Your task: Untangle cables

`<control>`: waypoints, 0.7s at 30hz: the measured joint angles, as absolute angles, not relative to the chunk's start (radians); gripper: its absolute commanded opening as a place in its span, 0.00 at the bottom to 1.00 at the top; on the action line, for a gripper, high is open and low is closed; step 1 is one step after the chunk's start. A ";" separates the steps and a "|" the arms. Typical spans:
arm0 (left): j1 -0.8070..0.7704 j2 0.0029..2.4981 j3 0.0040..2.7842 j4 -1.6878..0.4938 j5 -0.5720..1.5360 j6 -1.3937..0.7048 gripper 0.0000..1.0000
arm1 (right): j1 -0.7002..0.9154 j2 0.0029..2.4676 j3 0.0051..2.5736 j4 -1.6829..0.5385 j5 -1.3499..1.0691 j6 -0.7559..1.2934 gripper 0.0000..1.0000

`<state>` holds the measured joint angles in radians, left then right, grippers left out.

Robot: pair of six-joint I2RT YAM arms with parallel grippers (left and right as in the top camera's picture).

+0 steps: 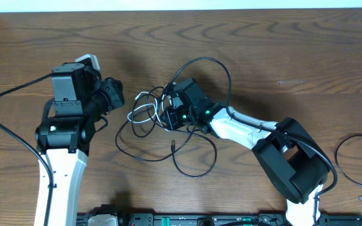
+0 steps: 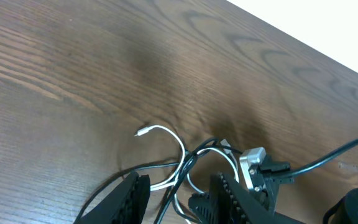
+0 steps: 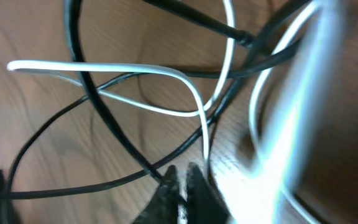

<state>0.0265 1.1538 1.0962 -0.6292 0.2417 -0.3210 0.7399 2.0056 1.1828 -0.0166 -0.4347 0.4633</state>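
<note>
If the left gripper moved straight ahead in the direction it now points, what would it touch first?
Most likely the white cable, looped with a black cable just ahead of the fingers of the left gripper. Beyond them only bare table shows. Depth is unclear, so it might pass above them.

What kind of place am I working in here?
Probably a robotics lab or test bench rather than a home: a wood-grain table, a robot's left arm and right arm over it, and a tangle of thin cables laid out on it.
</note>
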 measured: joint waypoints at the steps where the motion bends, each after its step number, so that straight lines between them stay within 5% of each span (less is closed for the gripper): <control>1: 0.027 1.154 1.096 -0.631 0.242 -0.319 0.37 | 0.740 2.006 1.190 -0.022 -0.447 0.464 0.01; 21: 0.020 1.154 1.096 -0.671 0.382 -0.283 0.39 | 0.565 1.627 1.526 -0.663 -0.445 0.381 0.01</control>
